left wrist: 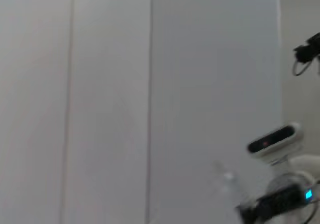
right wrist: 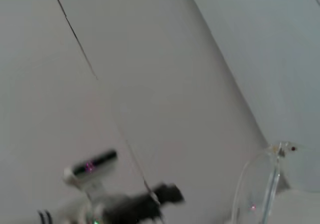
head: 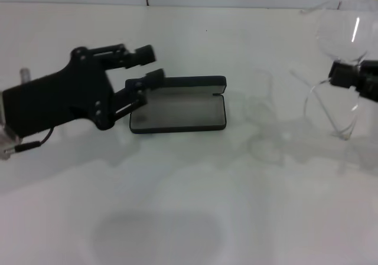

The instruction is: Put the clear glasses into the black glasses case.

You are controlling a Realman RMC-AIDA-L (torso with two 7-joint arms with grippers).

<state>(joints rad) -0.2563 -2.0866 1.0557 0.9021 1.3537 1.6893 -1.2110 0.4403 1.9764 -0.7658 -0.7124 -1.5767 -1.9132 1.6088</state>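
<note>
Tools first: the right tool (head: 345,76), at the far right edge of the head view, is clamped on the glasses (head: 338,35) and holds them lifted above the white counter (head: 195,200), lens uppermost, clear temple arms hanging down. The left tool (head: 147,70), fingers apart, hovers above the left end of the open case (head: 177,113), its lower finger overlapping the rim only in the picture. The case lies flat on the counter, grey lining up, well apart from the glasses.

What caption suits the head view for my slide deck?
Right gripper holds the clear glasses aloft while left gripper hovers above the open black glasses case.
</note>
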